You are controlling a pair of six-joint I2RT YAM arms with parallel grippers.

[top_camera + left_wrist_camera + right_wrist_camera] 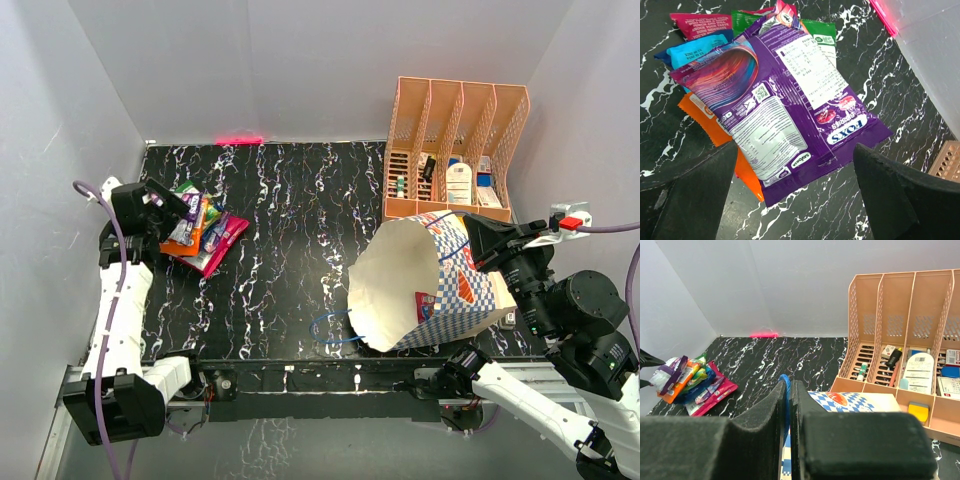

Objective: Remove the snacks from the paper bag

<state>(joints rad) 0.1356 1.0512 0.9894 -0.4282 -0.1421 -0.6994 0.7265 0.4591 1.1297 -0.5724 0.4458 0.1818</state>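
The snacks (200, 232) lie in a pile at the table's left. In the left wrist view a purple packet (805, 100) tops orange (747, 175), blue (680, 55), magenta (700, 22) and green (822, 30) ones. My left gripper (172, 210) hovers just above the pile, open (795, 200) and holding nothing. The checkered paper bag (450, 295) lies on its side at the right with its cream mouth facing left. A red-and-white packet (424, 303) shows inside it. My right gripper (791, 390) is shut on the bag's blue cord handle (784, 382), at the bag's upper rim (470, 238).
A peach slotted organizer (455, 150) with small items stands behind the bag, also in the right wrist view (910, 355). The bag's other blue handle (330, 325) loops onto the table near the front edge. Grey walls close in left, back and right.
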